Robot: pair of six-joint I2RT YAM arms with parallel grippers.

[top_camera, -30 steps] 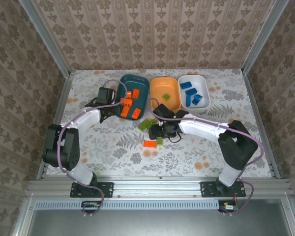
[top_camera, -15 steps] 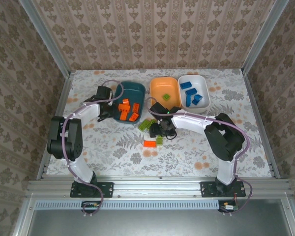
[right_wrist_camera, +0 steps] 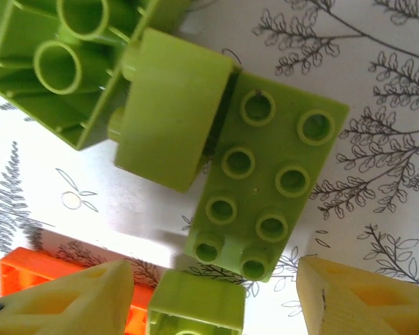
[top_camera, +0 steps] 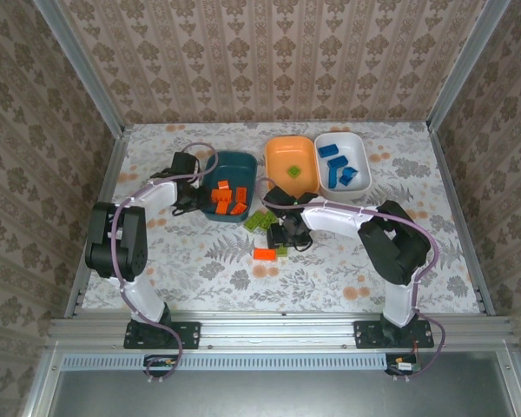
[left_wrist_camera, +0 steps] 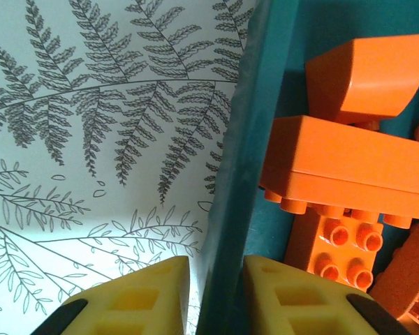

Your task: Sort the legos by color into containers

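left gripper (left_wrist_camera: 215, 293): at the left rim of the teal bin (top_camera: 241, 165). its 2 fingers (left_wrist_camera: 136, 300) straddle the bin wall, 1 outside over the desk (top_camera: 200, 252) and 1 inside, both close against it. i cannot tell whether they press on it.
teal bin: leftmost of the 3 bins, just beside the orange bin (top_camera: 273, 152). it holds a heap of orange legos (top_camera: 227, 196), and my left wrist view shows the nearest just beside the inner finger.
right gripper (right_wrist_camera: 209, 300): low over the loose legos in the middle of the desk, fingers well apart, holding nothing.
between its fingers: a small green lego (right_wrist_camera: 195, 310) lying on the desk.
loose green legos (top_camera: 260, 219): a cluster just beyond the right gripper. 1 lies studs up, 1 is upturned with its hollow showing, and 1 has a smooth top.
loose orange lego (top_camera: 264, 254): on the desk, just beside the small green lego.
orange bin: 1 green brick (top_camera: 293, 171) inside.
white bin (top_camera: 358, 148): touching the orange bin, with blue legos (top_camera: 339, 169) inside.
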